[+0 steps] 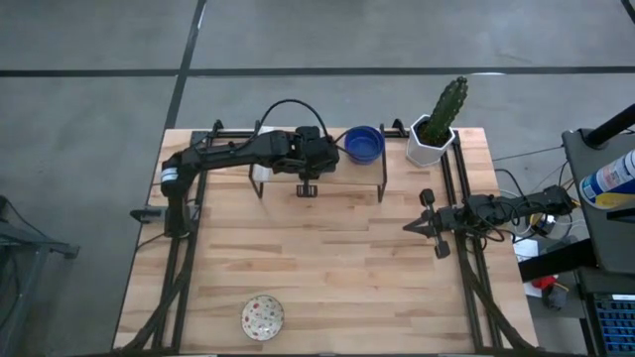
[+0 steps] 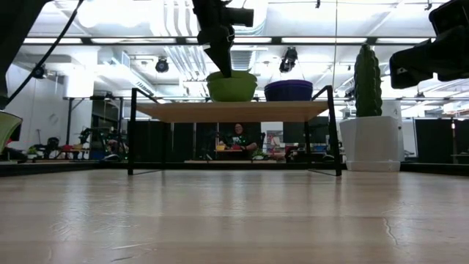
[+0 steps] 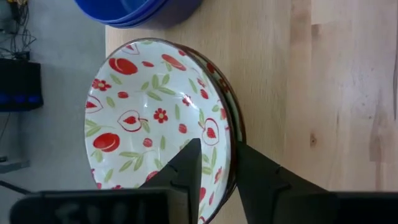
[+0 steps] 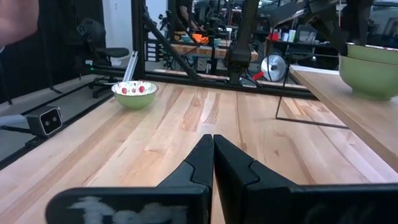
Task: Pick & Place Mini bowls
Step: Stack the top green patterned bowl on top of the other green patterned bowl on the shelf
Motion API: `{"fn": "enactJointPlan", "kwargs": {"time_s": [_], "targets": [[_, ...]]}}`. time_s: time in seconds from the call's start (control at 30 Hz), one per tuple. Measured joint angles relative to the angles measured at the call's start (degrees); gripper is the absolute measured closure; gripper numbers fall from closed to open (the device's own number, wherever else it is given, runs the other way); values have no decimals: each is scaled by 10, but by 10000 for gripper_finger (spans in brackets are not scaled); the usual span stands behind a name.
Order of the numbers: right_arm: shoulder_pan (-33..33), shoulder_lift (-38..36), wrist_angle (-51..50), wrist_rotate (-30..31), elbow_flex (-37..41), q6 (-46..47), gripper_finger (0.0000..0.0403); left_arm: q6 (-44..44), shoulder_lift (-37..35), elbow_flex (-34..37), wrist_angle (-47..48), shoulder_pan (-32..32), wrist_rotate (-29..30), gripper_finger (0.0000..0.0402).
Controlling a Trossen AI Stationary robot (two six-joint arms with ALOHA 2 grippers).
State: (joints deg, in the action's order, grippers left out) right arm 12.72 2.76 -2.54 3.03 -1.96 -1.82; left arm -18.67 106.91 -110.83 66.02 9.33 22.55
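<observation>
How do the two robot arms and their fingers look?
Both arms are dark, almost black. The left arm has a pale band near its base and a black cable looping above its wrist. The left gripper and right gripper each have two dark, wedge-shaped fingers.

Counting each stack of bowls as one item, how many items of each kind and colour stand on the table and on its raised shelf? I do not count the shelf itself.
Stack of blue bowls: 1
Stack of patterned bowls: 1
Single patterned bowl: 1
Potted cactus: 1
Total: 4
</observation>
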Motion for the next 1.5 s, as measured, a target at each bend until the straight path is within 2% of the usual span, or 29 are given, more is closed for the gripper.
{"fn": "enactJointPlan", "kwargs": {"time_s": [1.5], "targets": [[0,0,0,0,0,-1,394,-9,-3,-39,39,-10,33,312]]}}
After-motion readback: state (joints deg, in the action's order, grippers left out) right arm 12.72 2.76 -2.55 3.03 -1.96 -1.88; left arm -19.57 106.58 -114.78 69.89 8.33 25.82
